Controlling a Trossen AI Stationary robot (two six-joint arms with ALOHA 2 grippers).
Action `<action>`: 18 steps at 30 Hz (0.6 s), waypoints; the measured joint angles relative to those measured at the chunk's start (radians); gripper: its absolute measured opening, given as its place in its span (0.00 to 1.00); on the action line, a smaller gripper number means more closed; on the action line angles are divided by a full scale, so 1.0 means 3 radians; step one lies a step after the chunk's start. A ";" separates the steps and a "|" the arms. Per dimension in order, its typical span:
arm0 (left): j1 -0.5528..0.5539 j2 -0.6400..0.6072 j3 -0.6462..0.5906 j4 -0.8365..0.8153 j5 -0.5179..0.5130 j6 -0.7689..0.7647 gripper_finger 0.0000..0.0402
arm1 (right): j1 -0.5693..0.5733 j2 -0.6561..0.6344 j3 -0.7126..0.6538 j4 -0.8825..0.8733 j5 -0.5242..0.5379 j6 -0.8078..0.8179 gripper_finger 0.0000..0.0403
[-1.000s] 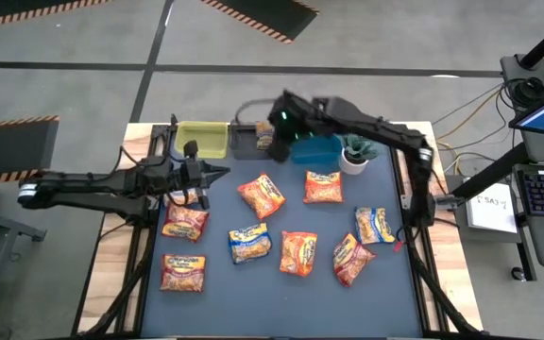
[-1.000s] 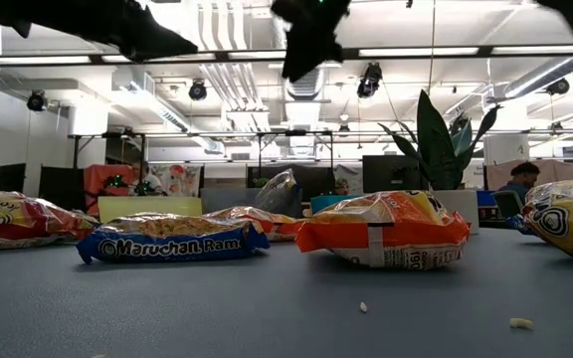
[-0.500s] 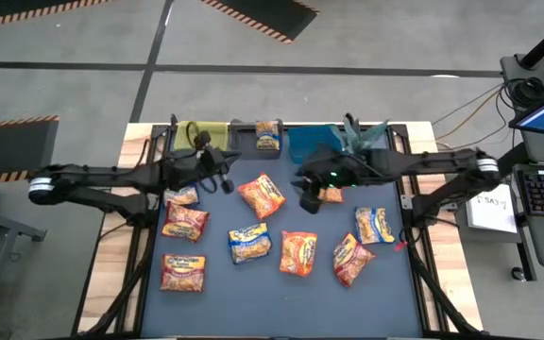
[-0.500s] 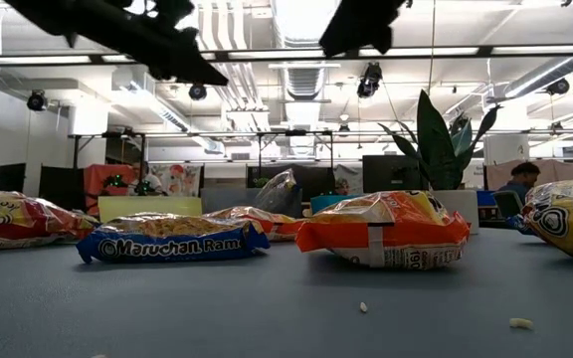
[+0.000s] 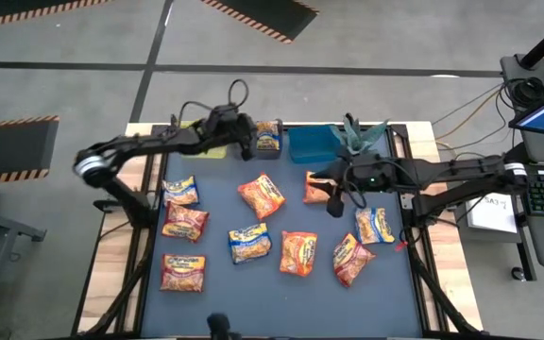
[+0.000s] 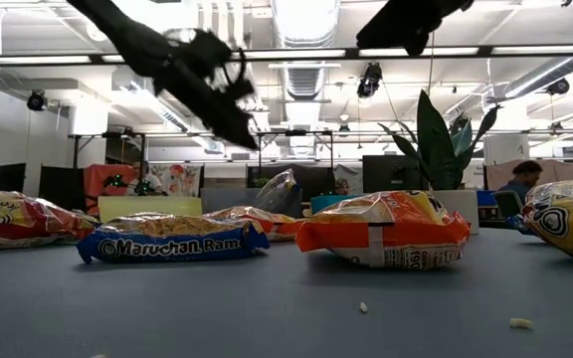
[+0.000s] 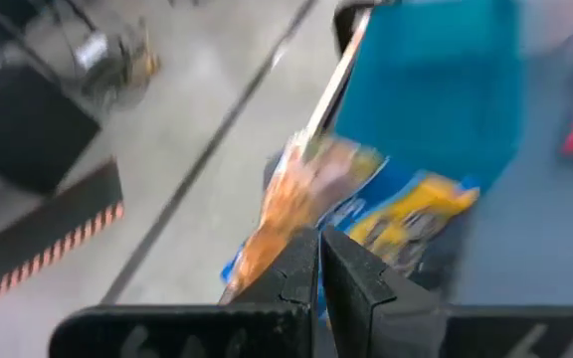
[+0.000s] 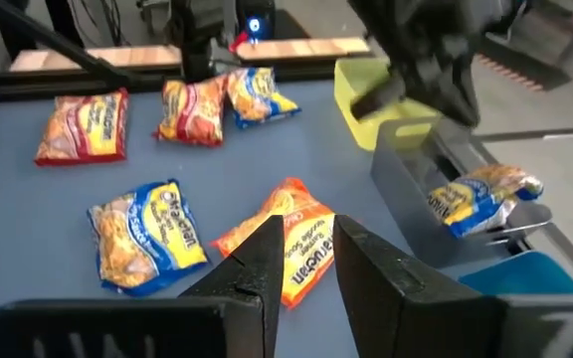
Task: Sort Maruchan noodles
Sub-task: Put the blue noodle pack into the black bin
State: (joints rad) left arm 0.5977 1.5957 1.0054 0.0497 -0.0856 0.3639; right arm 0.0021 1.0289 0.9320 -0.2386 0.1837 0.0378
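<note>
Orange, red and yellow-and-blue Maruchan noodles (image 5: 250,244) are lying scattered across the bench (image 5: 215,302). Farther back, the right claw (image 5: 336,205), fingers slightly apart and empty, is hovering over an orange packet (image 5: 317,187); closing off-centre could skid it. At the far edge the left claw (image 5: 246,147), pinched closed, is hanging beside the packet in the grey bin (image 5: 269,136).

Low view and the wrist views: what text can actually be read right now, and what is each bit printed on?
"Maruchan Ram": white letters on the blue edge of the blue-edged packet, low view; cut off after "Ram".
"aruchan", partly readable: on the orange packet in the right wrist view.
Print on the other packets, including the orange-and-white packet in the low view: too small or blurred to read.
</note>
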 joint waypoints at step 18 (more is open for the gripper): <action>0.0302 0.0888 0.0536 -0.0228 0.0175 0.0025 0.00 | -0.0001 -0.0078 -0.0085 0.0042 0.0000 -0.0256 0.17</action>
State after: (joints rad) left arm 0.6884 1.8622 1.1661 -0.0188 -0.0330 0.3713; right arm 0.0017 1.0054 0.9066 -0.2259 0.1837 -0.0391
